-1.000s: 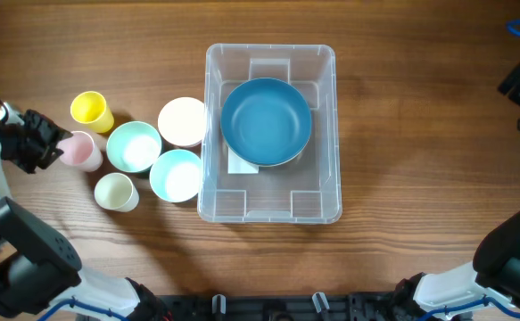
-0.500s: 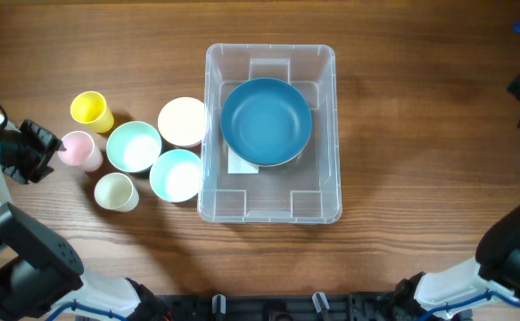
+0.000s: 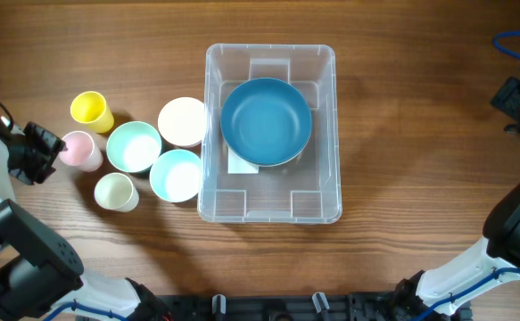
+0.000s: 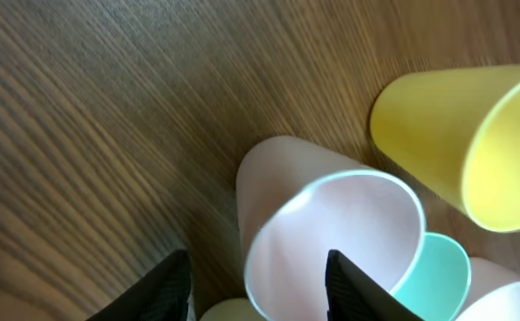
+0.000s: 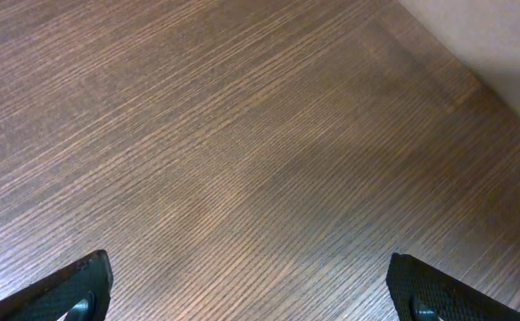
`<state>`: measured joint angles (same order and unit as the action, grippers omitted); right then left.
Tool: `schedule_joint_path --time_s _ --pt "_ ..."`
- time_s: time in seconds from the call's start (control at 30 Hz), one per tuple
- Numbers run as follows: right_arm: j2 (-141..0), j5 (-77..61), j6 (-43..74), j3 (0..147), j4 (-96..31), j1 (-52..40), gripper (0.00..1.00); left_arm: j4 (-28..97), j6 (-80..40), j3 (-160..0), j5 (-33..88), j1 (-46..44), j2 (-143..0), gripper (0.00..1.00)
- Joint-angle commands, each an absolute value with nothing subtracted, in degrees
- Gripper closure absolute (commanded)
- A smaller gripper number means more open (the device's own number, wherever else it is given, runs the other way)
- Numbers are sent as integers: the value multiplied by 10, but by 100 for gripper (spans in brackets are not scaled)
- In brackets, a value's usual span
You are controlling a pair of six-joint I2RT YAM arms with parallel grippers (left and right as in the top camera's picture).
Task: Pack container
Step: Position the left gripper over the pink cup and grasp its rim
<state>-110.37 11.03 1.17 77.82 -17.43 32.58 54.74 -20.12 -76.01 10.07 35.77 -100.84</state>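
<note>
The clear container stands mid-table with a round blue bowl inside it. Left of it stand a pink cup and a yellow cup, both upright. My left gripper is open at the pink cup's mouth. In the left wrist view the pink cup faces me, with one finger in front of its opening and the other outside to the left. The gripper is not closed on it. My right gripper is open and empty above bare wood at the far right.
A mint bowl, a cream bowl, a light blue bowl and a pale yellow-green cup cluster between the pink cup and the container's left wall. The yellow cup stands close beside the pink one.
My left gripper has drawn back a little to the left from the pink cup, which has stayed put. My right gripper has shifted slightly at the right edge.
</note>
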Motion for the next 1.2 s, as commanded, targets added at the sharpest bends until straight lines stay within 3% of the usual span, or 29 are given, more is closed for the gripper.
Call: schedule_joint_path --time_s 0.0,1.17 --pt "-1104 124 0 783 -171 330 0 532 -217 -731 98 357 -1001 50" --pt "-1104 124 1 783 -171 330 0 483 -220 -722 100 340 -1021 56"
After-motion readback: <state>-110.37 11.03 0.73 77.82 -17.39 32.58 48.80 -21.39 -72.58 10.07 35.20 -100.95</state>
